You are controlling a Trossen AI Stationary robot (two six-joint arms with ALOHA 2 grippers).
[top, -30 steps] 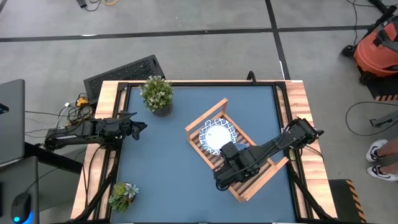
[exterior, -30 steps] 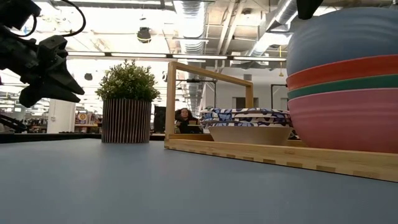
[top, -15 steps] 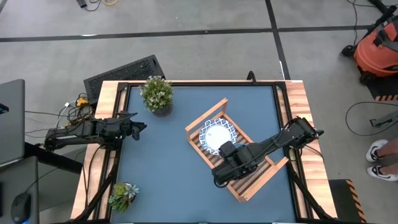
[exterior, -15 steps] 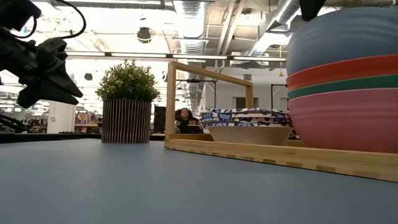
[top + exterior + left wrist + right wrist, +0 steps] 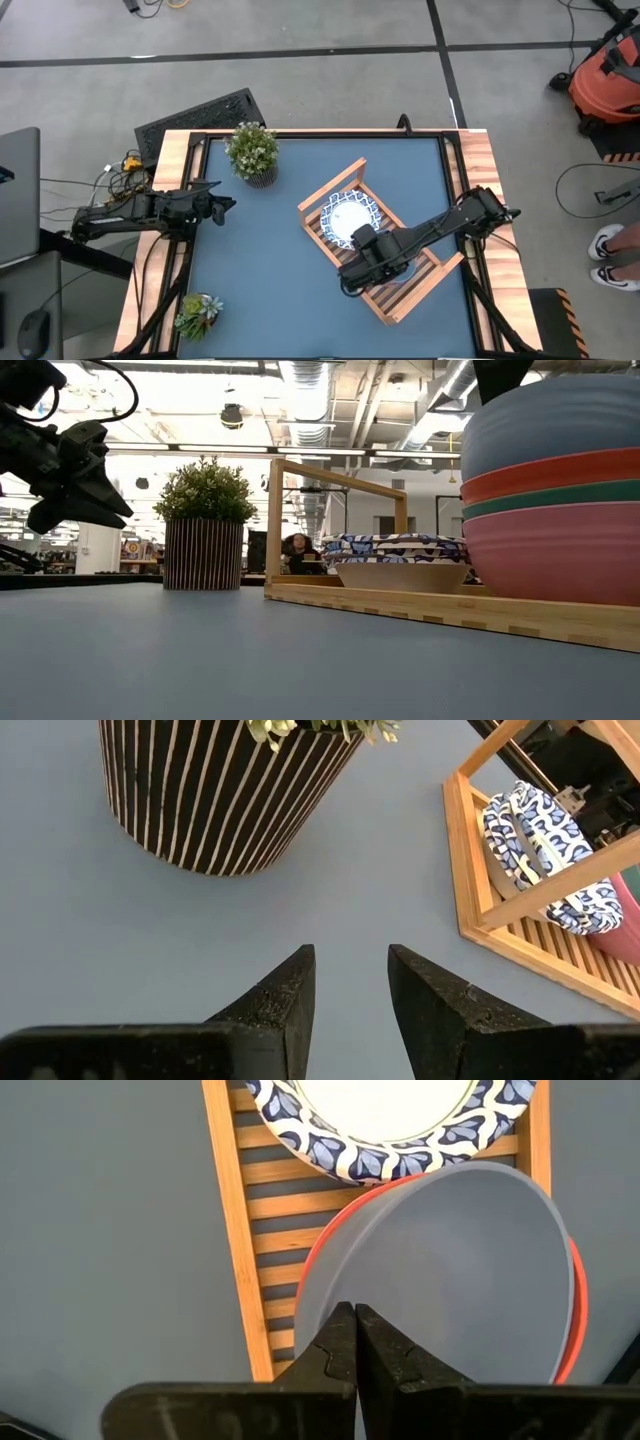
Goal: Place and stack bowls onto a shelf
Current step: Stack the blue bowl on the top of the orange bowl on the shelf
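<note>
Fingers [image 5: 340, 1342] of my right claw [image 5: 354, 1342] sit pressed together on the near rim of the blue bowl [image 5: 450, 1270], clamped on that thin edge w/ no gap showing. Rim pinch is the only real hold: wall is smooth, matte, prob. light plastic or melamine, stiff enough not to flex but slick, so it could pivot in a two-finger grip. It looks tilted, one side riding higher than the red bowl [image 5: 320, 1250] under it; I judge it not fully seated yet.

Stack from table level: blue on top, then red, a thin green band [image 5: 550, 498], pink bowl [image 5: 552, 555] at the base. All plain, rounded, same size approx., so they nest deep and bind a little when lifted.

Just beyond, still on the shelf [image 5: 340, 195], sit the patterned bowls [image 5: 350, 217]: white centre, blue leaf print on the rim, glossy, likely ceramic, heavier and chippable. Looks like two or more stacked, count unclear. Those want a slower set-down.

Shelf is pale wood, slatted base, low rails, a taller frame at one end; sits skewed on the matte blue table [image 5: 260, 270]. Slats give a bowl foot some room to rock.

Farther off, my left claw [image 5: 350, 982] hovers over bare table at the left edge, fingers apart, holding nothing, facing a ribbed dark plant pot [image 5: 215, 790]. A second plant [image 5: 197, 312] sits at the near left corner.
</note>
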